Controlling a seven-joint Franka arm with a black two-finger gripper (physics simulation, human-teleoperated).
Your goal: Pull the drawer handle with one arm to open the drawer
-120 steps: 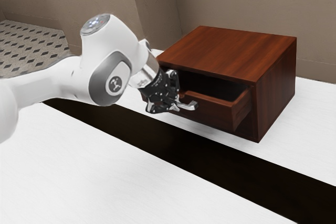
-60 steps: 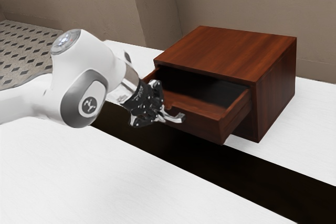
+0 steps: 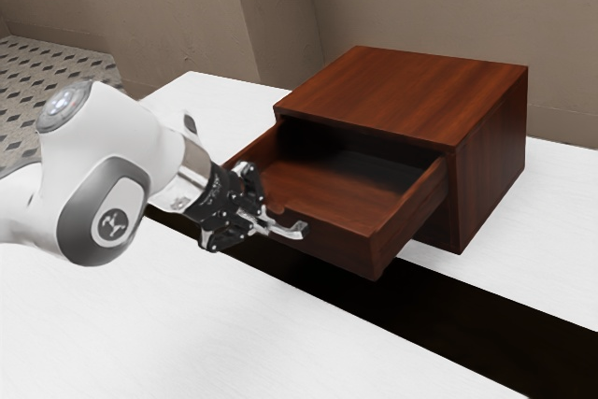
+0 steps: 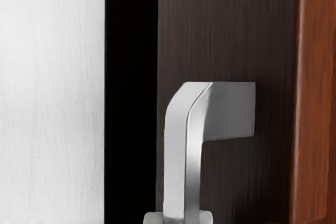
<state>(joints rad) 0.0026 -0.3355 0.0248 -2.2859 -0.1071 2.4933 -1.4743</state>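
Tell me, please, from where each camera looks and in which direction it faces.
Exterior view: sits beside the table, looking down across it at the cabinet and its open drawer; the white arm and the tool, gripping the handle, show.
Wrist view: sits on the hand, facing the drawer front along the handle.
Shared: the silver handle, the drawer front and the white table.

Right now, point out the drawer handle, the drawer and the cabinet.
drawer handle [image 4: 182, 150]: wrist view, on its silver bar.
drawer [image 3: 346, 195]: exterior view, on its inside floor.
cabinet [image 3: 411, 91]: exterior view, on its top panel.
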